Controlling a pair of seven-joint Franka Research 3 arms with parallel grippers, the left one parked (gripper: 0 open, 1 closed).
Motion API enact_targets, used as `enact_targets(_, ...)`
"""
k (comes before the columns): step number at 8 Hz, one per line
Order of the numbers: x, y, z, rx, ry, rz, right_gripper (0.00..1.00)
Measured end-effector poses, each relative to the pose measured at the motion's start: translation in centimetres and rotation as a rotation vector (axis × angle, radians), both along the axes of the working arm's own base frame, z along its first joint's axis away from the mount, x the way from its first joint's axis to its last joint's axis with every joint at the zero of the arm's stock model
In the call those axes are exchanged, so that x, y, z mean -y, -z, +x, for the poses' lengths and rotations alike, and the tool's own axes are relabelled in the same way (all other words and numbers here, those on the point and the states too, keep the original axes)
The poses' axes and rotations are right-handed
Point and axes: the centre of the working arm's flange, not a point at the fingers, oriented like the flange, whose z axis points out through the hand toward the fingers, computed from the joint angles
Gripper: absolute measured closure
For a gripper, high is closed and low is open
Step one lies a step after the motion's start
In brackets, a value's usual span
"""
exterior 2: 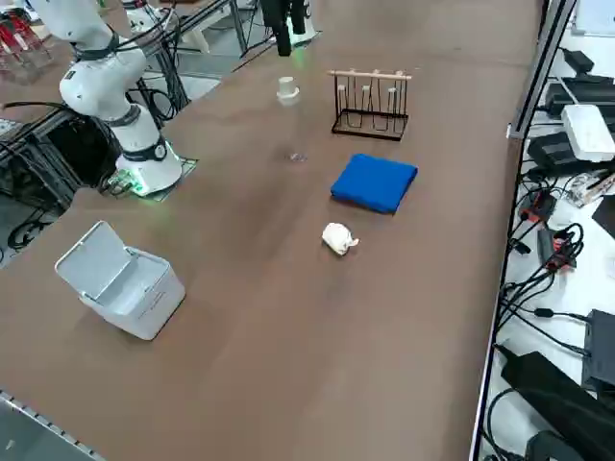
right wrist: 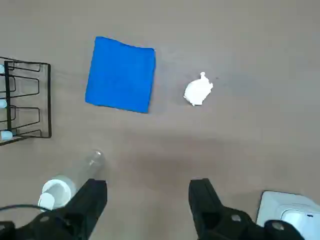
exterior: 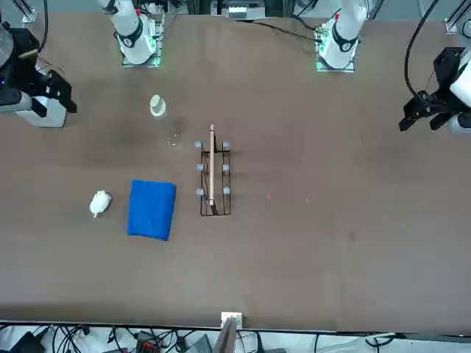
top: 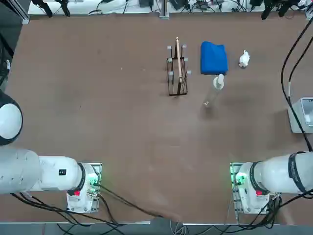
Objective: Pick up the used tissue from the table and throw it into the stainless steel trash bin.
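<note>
You have the used tissue (top: pixel 244 59) lying free on the desk (top: pixel 98 107), far from the robot on its right side, just right of the folded blue cloth (top: pixel 213 58) and apart from it. From the right side camera the tissue (exterior 2: pixel 338 238) sits nearer that camera than the cloth (exterior 2: pixel 375 181), with bare desk between it and the stainless steel trash bin (exterior 2: pixel 123 279).

The bin stands at the desk's right edge with its lid tipped up; you cannot see its inside from that angle. In the overhead picture the bin (top: pixel 303 115) is cut off by the frame, and in the wrist picture only a corner of it (right wrist: pixel 287 212) shows.

The right gripper (right wrist: pixel 147 200) hangs above the desk with its jaws released, a wide gap between them and nothing held. Only the wrist camera shows its fingers (right wrist: pixel 92 200) clearly; in the front picture the gripper (exterior: pixel 51 92) is a dark shape at the frame's edge.

A clear bottle with white cap (top: pixel 215 89) stands upright near the cloth, its transparent body hard to make out against the brown top. A wire rack (top: pixel 177 71) stands left of the cloth.
</note>
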Motion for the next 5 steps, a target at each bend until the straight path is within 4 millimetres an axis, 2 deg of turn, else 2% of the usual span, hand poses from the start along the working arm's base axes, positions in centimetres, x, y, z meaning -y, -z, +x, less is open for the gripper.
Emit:
enact_targets(3, -0.2, 0.1, 0.1, -0.001, 0.081, 0.002, 0.00)
enact_targets(5, -0.2, 1.1, 0.8, -0.016, 0.100, -0.002, 0.00)
